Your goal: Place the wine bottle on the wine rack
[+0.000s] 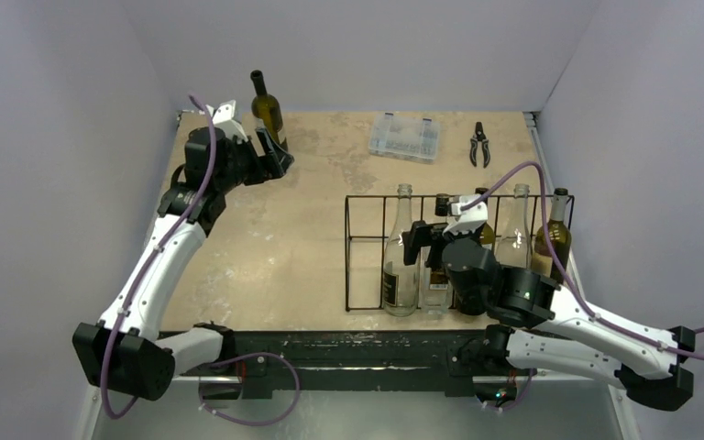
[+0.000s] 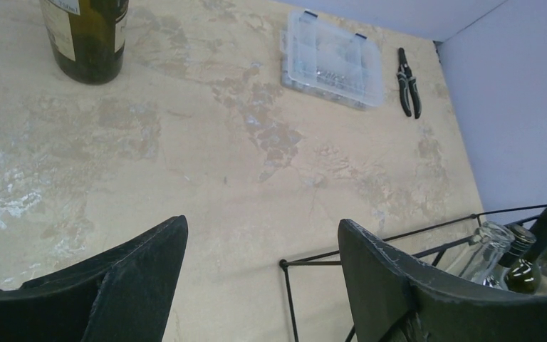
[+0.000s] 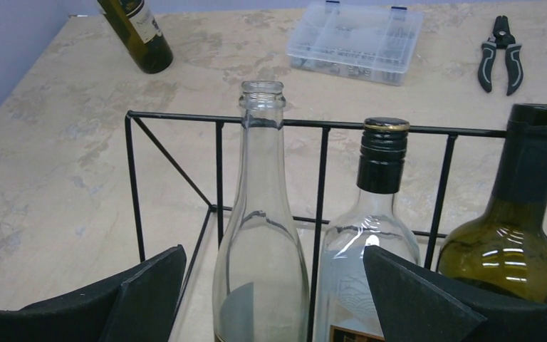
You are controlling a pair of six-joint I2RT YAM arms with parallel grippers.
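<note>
1. bottle [image 1: 267, 110]: upright, well apart from rack [image 1: 346, 247], beyond its far-left corner.
2. left gripper [image 1: 277, 156]: just beside bottle, jaws spread, empty.
3. right gripper [image 1: 419, 246]: over rack, jaws spread, empty.
4. advice: grip body squarely, keep upright, clear rack's top wire, lower into leftmost vacant slot.

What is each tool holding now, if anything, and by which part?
Nothing is held. The left tool is open, apart from the wine bottle. The right tool is open before the bottles in the wine rack, closed on none.
</note>
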